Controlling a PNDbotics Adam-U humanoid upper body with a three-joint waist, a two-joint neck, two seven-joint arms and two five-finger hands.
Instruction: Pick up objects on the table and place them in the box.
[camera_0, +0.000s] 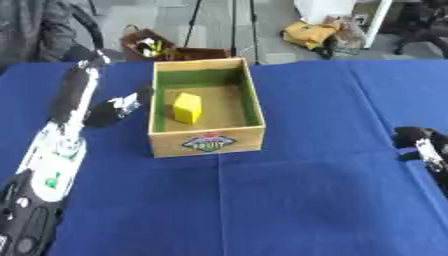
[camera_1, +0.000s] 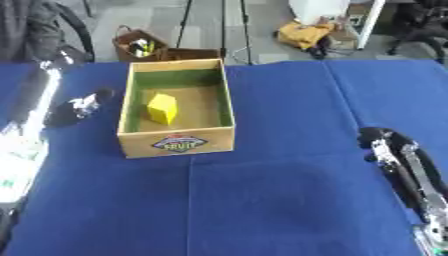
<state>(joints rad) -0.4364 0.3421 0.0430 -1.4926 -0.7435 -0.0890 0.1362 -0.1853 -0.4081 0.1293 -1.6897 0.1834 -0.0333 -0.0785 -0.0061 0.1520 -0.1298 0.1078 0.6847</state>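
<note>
Left eye view: the box (camera_0: 206, 105) stands on the blue counter (camera_0: 289, 200) just above centre, its labelled short wall facing the robot. A yellow block (camera_0: 186, 107) lies inside, on the floor of the box toward its 9 o'clock wall. The left robot hand (camera_0: 114, 111) sits at 9 o'clock of the box, just outside the wall and apart from it, on the end of the long arm that comes up from the lower left corner. It holds nothing; how far its fingers are spread I cannot tell, since they show only as a dark mass with pale patches. No other loose object shows on the cloth in this view, so the block looks already placed, and the step in hand is probably clearing the left arm away from the box. To do that well, draw the hand back toward 7 o'clock, keeping it off the box wall so the box is not nudged.

Right eye view: the right robot hand (camera_1: 382, 139) shows more fully here, at 4 o'clock of the box and well apart from it, near the counter's right edge. It rests idle with nothing in it; whether its fingers are straight or curled I cannot make out. Box and block read the same here, the block again toward the 9 o'clock side.
</note>
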